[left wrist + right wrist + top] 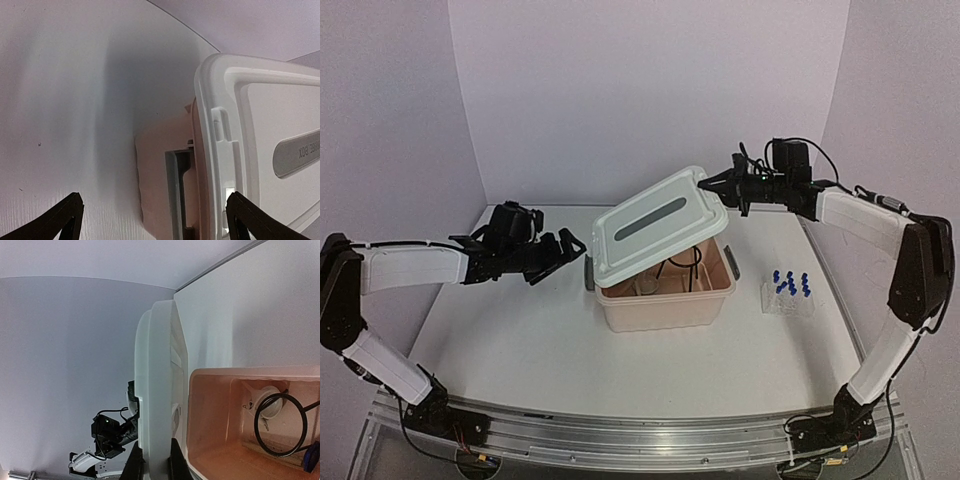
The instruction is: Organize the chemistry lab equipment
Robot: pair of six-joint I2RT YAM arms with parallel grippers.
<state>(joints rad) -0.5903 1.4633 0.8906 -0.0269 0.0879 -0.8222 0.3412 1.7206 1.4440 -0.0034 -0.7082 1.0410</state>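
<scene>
Pinching the lid above the tub, right gripper exposes ring stand inside; left gripper spread.

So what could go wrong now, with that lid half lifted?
The right jaws pinch only one edge of the white lid, so it could slip and drop onto the tub. Swinging it rightward could knock the tube rack. The open left jaws sit close to the tub's latch and might bump it.

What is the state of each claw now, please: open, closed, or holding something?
Left claw: open, holding nothing, beside the tub.
Right claw: closed on the edge of the tilted lid.
</scene>
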